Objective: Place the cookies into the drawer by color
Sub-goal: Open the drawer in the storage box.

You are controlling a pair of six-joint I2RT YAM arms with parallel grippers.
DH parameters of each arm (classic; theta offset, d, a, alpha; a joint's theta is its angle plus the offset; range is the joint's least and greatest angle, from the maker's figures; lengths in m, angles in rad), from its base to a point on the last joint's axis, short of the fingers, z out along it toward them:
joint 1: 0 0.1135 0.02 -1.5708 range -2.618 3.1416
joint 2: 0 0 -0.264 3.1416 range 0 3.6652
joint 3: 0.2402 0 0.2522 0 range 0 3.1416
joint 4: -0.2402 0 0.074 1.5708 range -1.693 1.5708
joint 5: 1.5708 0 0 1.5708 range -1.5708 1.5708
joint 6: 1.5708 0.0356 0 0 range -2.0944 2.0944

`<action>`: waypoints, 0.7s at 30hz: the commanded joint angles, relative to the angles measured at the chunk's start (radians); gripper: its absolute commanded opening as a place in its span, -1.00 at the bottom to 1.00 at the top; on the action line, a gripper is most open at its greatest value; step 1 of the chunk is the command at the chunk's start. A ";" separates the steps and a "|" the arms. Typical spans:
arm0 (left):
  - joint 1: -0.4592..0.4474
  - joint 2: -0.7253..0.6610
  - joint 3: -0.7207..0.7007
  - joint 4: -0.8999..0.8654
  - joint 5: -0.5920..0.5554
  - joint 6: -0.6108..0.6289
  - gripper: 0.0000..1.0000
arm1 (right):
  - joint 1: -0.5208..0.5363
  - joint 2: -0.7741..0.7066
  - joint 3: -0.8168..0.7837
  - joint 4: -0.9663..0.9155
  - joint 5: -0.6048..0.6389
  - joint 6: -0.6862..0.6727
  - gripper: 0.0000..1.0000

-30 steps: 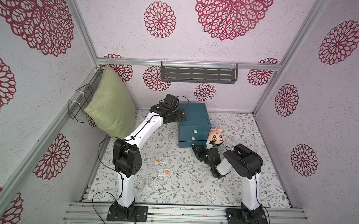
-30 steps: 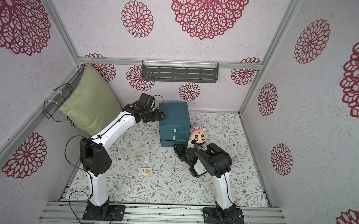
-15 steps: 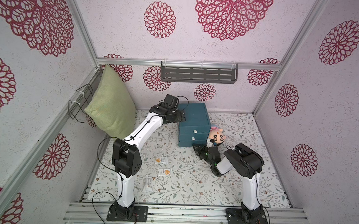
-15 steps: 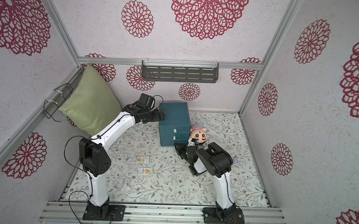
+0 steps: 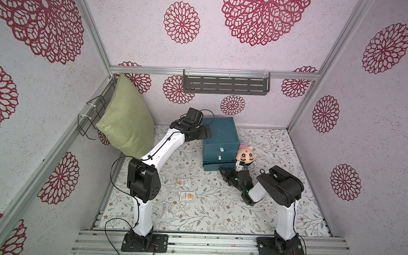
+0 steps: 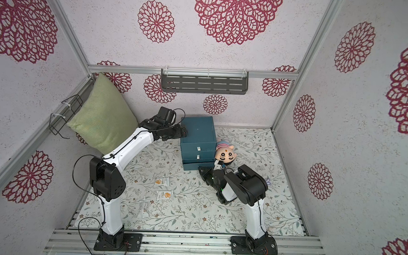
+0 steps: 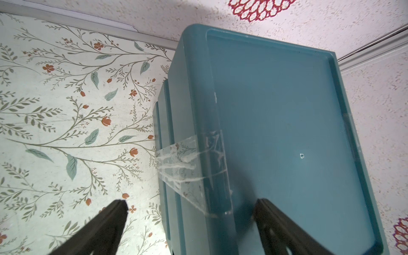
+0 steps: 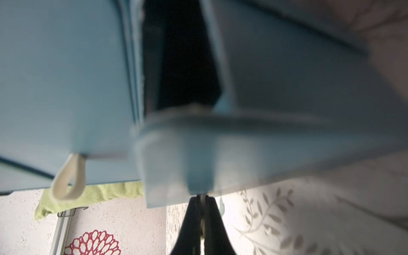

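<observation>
Left end effector (image 7: 191, 203): we see it spread wide, straddling the drawer (image 7: 276, 110) edge.
Right end effector (image 8: 202, 198): pinching its bottom tab handle (image 8: 202, 230).

Green pillow (image 5: 126, 123), plush head (image 5: 245, 155)

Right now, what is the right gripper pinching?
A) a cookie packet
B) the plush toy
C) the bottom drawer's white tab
C: in the right wrist view the right gripper is shut on the thin white tab at the front of the bottom drawer.
</observation>
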 commanded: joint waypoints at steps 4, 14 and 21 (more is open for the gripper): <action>0.002 0.018 -0.066 -0.106 -0.031 0.019 0.95 | 0.035 -0.068 -0.102 0.047 0.027 -0.041 -1.00; 0.003 0.017 -0.090 -0.086 -0.027 0.012 0.95 | 0.138 -0.140 -0.219 0.046 0.078 -0.081 -1.00; 0.003 0.018 -0.094 -0.080 -0.027 0.005 0.95 | 0.182 -0.181 -0.300 0.059 0.111 -0.092 -1.00</action>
